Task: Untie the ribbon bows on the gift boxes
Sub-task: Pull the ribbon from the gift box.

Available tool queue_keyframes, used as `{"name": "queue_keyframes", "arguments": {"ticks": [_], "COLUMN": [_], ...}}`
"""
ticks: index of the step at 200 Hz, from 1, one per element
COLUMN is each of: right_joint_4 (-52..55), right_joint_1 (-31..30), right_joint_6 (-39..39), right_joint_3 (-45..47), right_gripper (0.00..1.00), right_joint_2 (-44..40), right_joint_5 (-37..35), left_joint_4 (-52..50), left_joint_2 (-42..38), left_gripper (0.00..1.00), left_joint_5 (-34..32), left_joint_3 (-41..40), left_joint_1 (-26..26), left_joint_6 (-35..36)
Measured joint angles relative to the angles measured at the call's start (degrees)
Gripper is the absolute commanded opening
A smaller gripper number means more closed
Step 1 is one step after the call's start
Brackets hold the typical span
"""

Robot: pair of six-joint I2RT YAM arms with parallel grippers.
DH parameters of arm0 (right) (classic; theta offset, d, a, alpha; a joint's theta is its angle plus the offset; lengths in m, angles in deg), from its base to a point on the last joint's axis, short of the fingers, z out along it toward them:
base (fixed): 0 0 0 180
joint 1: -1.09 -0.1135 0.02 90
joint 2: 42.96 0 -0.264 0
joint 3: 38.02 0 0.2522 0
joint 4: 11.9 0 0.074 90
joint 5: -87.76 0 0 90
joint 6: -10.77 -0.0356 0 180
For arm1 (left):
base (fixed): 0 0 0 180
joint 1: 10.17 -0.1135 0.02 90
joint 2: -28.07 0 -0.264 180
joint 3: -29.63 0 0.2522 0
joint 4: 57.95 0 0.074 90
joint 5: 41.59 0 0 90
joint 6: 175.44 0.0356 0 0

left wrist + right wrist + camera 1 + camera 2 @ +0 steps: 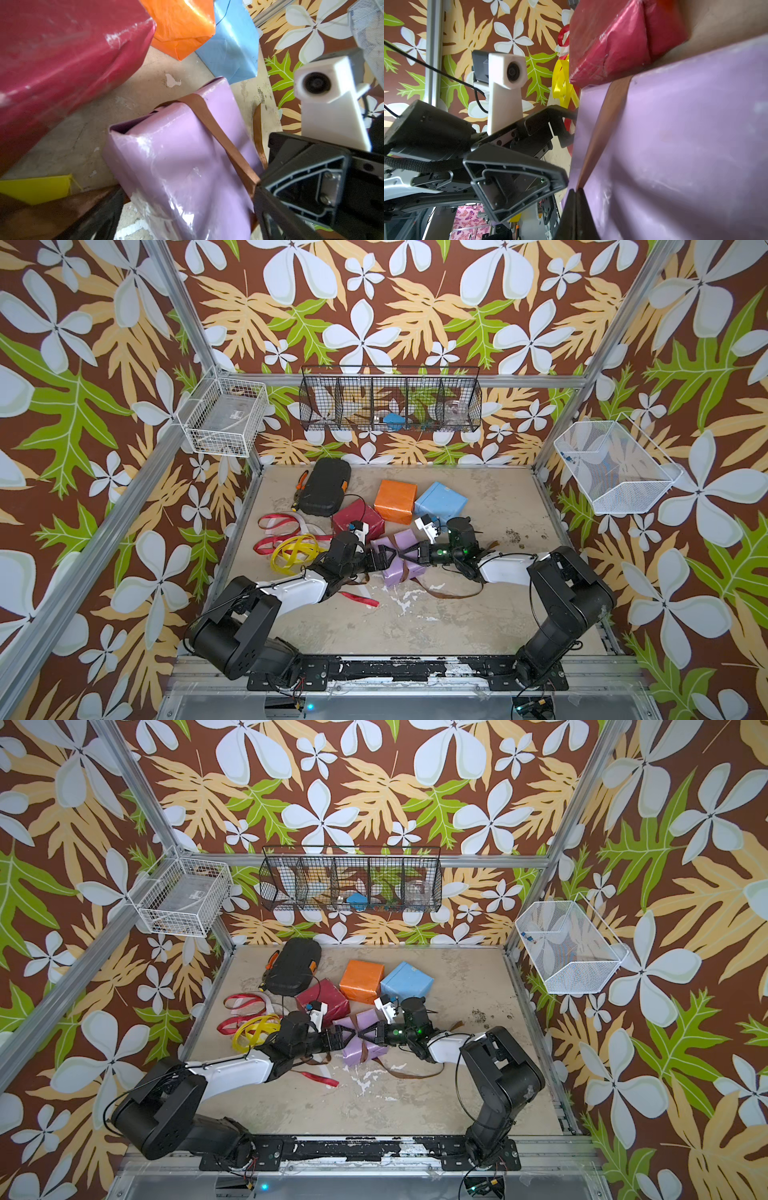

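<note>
Right gripper (409, 554) pinched shut on the brown ribbon (216, 126) atop the lilac box (399, 558), likely to drag the wrap loose. Left gripper (384, 559) spread wide at the box's near end, seemingly ready to steady it. Red, orange, blue boxes bare.

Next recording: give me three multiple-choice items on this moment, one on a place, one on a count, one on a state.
1. The black tool case lies:
A. at the table's far side
B. on the lilac box
C. in a basket

2. Wrapped gift boxes on the table:
A. two
B. four
C. six

3. The right gripper is:
A. open
B. shut on the brown ribbon
C. out of view

Key: A, both top views show it behind the boxes; B, red, orange, blue, lilac; B, the right wrist view shows shut fingers pinching the brown ribbon.
</note>
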Motion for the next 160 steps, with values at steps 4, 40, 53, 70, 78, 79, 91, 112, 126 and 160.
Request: {"name": "queue_keyframes", "arguments": {"ticks": [4, 40, 53, 70, 78, 79, 91, 112, 126, 160], "right_joint_4": [-0.72, -6.49, -7.85, -8.90, -8.96, -8.96, -9.01, -8.92, -8.39, -4.20], "right_joint_1": [0.00, 0.24, 0.24, 0.22, 0.17, 0.17, 0.17, 0.17, 0.17, 0.17], "right_joint_6": [-0.48, -4.37, -5.62, -6.71, -6.84, -6.84, -6.93, -6.95, -6.97, -5.75], "right_joint_3": [0.22, 1.33, 1.68, 1.97, 2.03, 2.03, 2.14, 2.34, 1.99, -1.97], "right_gripper": [0.00, 0.00, 0.00, 0.00, 0.00, 0.00, 0.00, 0.00, 0.00, 0.00], "right_joint_2": [0.04, 1.03, 1.18, 1.27, 1.27, 1.27, 1.22, 0.76, 0.11, -3.34], "right_joint_5": [0.07, 1.66, 2.12, 2.38, 2.38, 2.38, 2.40, 2.54, 2.62, 2.99], "left_joint_4": [0.02, 0.20, 0.37, 0.96, 1.68, 1.75, 2.56, 3.87, 4.63, 5.14], "left_joint_2": [-0.09, 2.91, 4.81, 7.13, 8.15, 8.24, 9.49, 11.10, 11.47, 11.32], "left_gripper": [1.00, 1.00, 1.00, 1.00, 1.00, 1.00, 1.00, 1.00, 1.00, 1.00], "left_joint_5": [-0.02, -0.33, -0.20, -0.09, -0.11, -0.11, 0.04, 0.04, 0.02, -0.61], "left_joint_3": [0.00, 1.18, 1.57, 2.05, 2.34, 2.38, 3.15, 4.11, 4.15, 3.74], "left_joint_1": [0.00, 0.02, 0.09, 0.11, 0.11, 0.11, 0.11, 0.11, 0.11, 0.11], "left_joint_6": [0.00, 0.00, -0.02, -0.17, -0.26, -0.28, -0.42, -0.63, -1.22, -1.20]}}
